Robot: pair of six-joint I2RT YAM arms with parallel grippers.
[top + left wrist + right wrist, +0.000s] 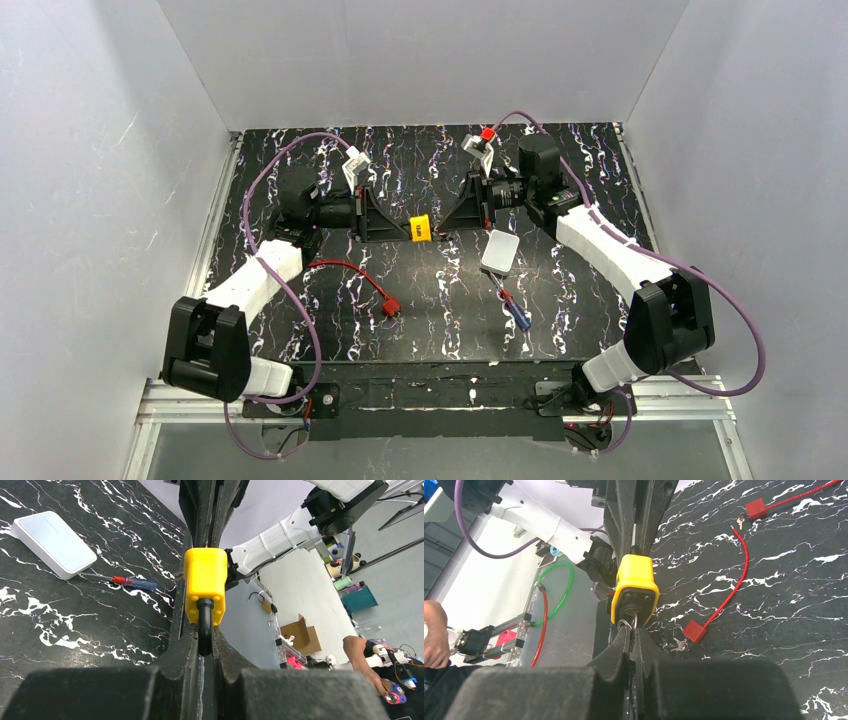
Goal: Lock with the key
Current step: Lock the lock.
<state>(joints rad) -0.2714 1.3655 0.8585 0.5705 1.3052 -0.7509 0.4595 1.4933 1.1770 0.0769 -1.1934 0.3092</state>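
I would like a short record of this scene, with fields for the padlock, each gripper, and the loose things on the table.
padlock: yellow, held between the two grippers
left gripper: shut on the black shackle
right gripper: shut on the key, at the padlock's keyhole face
loose things: white box, screwdriver, red cable with a red block

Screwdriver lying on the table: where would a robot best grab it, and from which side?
Its blue handle, from straight above, closing across its width. The screwdriver lies flat, and the handle is the thickest part; the thin shaft ends by the white box.
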